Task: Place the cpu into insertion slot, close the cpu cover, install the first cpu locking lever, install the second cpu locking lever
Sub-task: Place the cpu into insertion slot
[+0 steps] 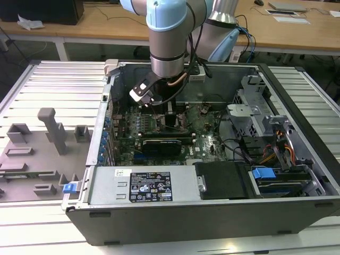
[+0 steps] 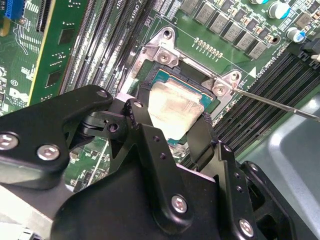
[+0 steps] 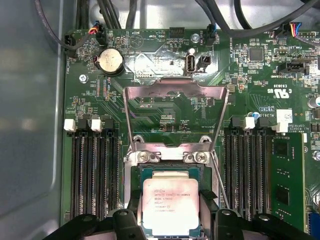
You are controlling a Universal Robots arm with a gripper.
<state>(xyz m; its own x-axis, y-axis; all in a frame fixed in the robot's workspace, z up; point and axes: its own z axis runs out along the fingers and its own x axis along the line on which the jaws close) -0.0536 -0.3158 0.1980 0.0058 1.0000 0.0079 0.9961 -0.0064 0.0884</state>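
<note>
Nearest the lens: the tool [image 2: 167, 125], black, its two fingers [image 2: 142, 127] set against opposite edges of the cpu [image 2: 172, 107]; we read it as grasping the chip, not released. The cpu is a pale silvery square that lies low within the insertion slot [image 3: 167, 169], the slot's dark rim showing on the sides not covered by the tool. We cannot tell whether the chip is fully seated or a touch above the contacts. The cpu cover [image 3: 175, 91], a metal frame with a square window, is swung up and back from the slot on its hinge, so the socket is uncovered. One thin wire locking lever [image 2: 280, 106] stands free of its catch and slants away beside the socket. The green motherboard [image 3: 150, 50] carries long black memory slots [image 3: 92, 170] on either side of the socket and a coin cell [image 3: 110, 61] beyond the cover. In the exterior view the arm [image 1: 167, 42] reaches down into the open computer case [image 1: 212, 212], which rests on the ribbed counter [image 1: 53, 90]. We judge the step in hand to be the first, placing the chip; cover and levers are not yet done. Whatever move follows calls, in our judgement, for the chip to lie flat and square inside the rim, with no corner riding up, since a tilted chip could harm the contacts.
</note>
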